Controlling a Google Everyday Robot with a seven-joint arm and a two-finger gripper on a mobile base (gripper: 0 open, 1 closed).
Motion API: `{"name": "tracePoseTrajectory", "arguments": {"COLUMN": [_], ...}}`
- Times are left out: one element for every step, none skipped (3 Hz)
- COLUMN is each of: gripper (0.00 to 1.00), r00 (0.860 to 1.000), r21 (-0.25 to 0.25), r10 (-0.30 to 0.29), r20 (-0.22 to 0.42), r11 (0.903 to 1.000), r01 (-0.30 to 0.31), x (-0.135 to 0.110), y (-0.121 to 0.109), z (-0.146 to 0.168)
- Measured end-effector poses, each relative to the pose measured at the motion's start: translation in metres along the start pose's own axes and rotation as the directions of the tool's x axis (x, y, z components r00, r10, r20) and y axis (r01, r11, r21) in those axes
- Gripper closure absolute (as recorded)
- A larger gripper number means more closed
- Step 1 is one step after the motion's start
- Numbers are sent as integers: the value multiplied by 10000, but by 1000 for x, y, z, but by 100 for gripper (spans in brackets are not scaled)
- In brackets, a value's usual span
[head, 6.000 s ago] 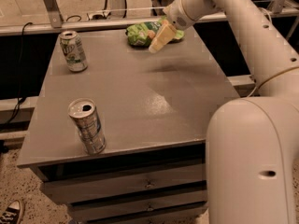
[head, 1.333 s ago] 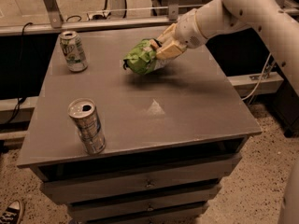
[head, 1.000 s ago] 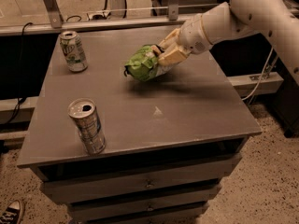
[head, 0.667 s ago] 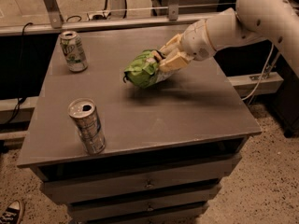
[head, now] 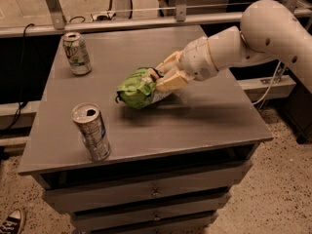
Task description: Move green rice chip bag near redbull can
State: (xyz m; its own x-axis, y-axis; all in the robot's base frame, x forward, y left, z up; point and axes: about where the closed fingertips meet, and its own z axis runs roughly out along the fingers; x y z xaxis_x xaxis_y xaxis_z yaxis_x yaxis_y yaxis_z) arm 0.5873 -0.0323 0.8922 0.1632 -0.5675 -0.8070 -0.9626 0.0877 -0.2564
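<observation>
The green rice chip bag (head: 139, 88) is crumpled and held in my gripper (head: 163, 78), which is shut on its right end. The bag hangs just above the grey table (head: 204, 126), around its middle. The redbull can (head: 91, 132), slim and silver with an open top, stands upright near the table's front left edge, to the lower left of the bag. My white arm (head: 253, 35) reaches in from the right.
A wider whitish can with green print (head: 76, 53) stands at the table's back left. A metal rail (head: 146, 23) runs behind the table. Drawers (head: 156, 194) sit below the front edge. A shoe (head: 9, 223) lies on the floor at lower left.
My gripper took hold of the bag at the table's back and has carried it forward and left, lower toward the table's middle and closer to the redbull can.
</observation>
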Motion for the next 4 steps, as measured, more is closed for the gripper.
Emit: {"name": "tracePoseTrajectory", "arguments": {"gripper": [100, 83, 59, 36], "r00": [10000, 9996, 9990, 9986], "r21": [-141, -352, -557, -701], "r10": [95, 286, 413, 495], "r20": [-16, -57, -155, -202], "r11": [9999, 9990, 9976, 9962], "r01": [-95, -288, -421, -508], "x": [-3, -7, -9, -9], "y": [20, 37, 49, 56], "z": [12, 23, 30, 34]}}
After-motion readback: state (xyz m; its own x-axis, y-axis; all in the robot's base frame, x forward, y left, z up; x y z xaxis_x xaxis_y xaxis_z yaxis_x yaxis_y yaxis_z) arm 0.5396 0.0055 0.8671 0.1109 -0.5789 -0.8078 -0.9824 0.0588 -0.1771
